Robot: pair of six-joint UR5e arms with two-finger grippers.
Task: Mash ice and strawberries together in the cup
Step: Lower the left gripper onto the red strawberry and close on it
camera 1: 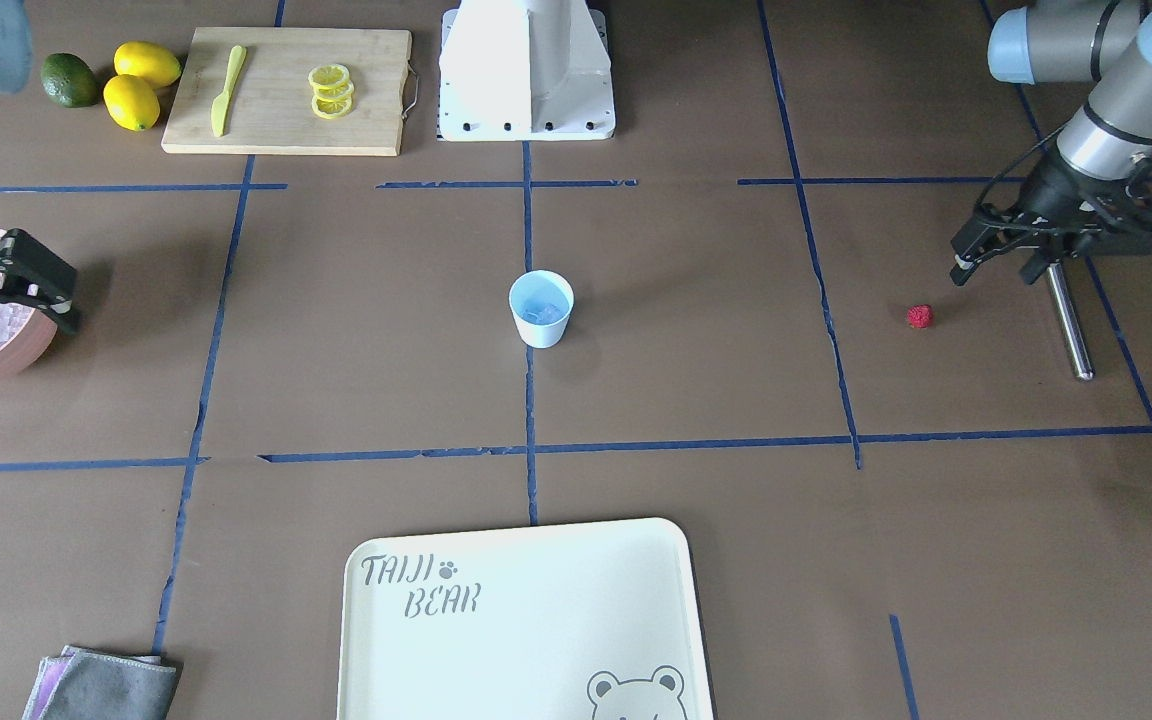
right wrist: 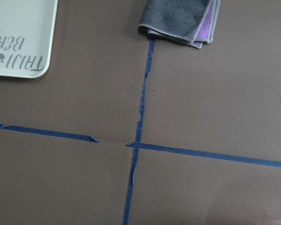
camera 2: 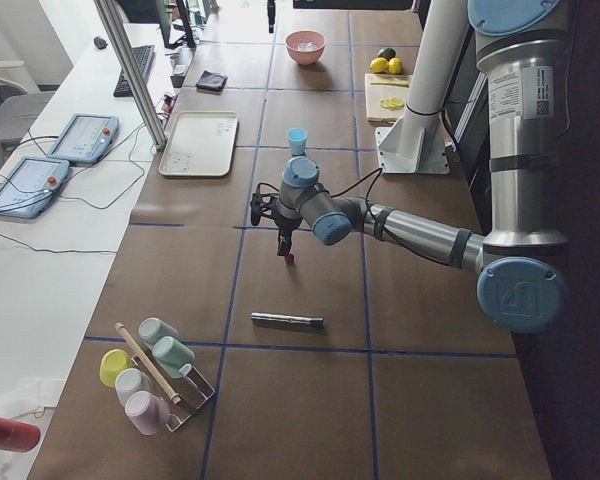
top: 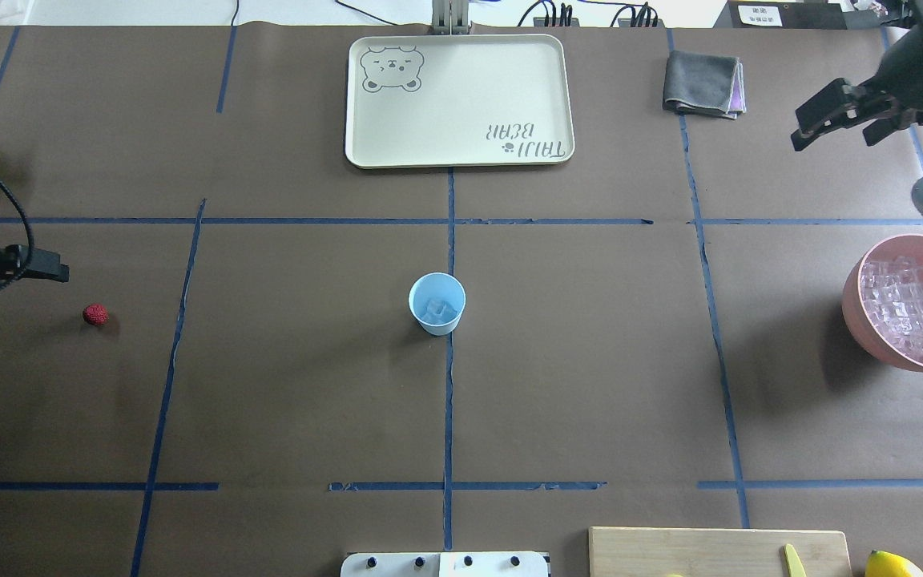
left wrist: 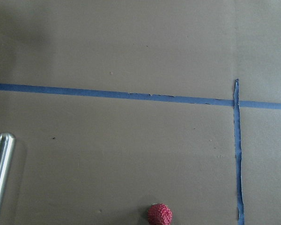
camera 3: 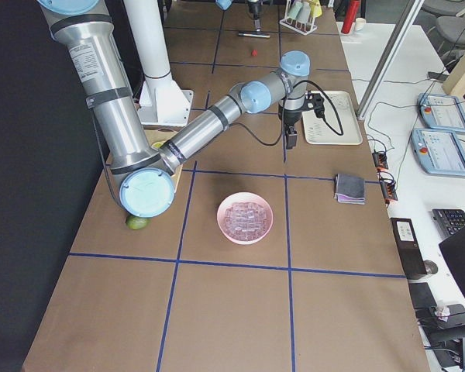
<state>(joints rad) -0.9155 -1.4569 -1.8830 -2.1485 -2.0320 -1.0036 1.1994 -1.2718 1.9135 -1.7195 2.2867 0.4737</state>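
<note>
The pale blue cup (camera 1: 541,308) (top: 437,303) stands upright at the table's middle with a few cubes of ice (top: 437,308) in it. More ice (top: 914,308) fills a pink bowl (top: 858,320) at the robot's right. A small red strawberry (camera 1: 920,316) (top: 95,314) (left wrist: 159,214) lies on the table at the robot's left. My left gripper (camera 1: 996,272) hovers open just above and beside the berry, holding nothing. My right gripper (top: 834,132) hangs open and empty, high above the table beyond the bowl.
A metal rod (camera 1: 1071,320) (left wrist: 0,173) lies near the left gripper. A cream tray (top: 365,156) and a grey cloth (top: 702,82) sit at the far side. A cutting board (camera 1: 286,135) with lemon slices and a knife, lemons (camera 1: 131,102) and an avocado flank the robot's base.
</note>
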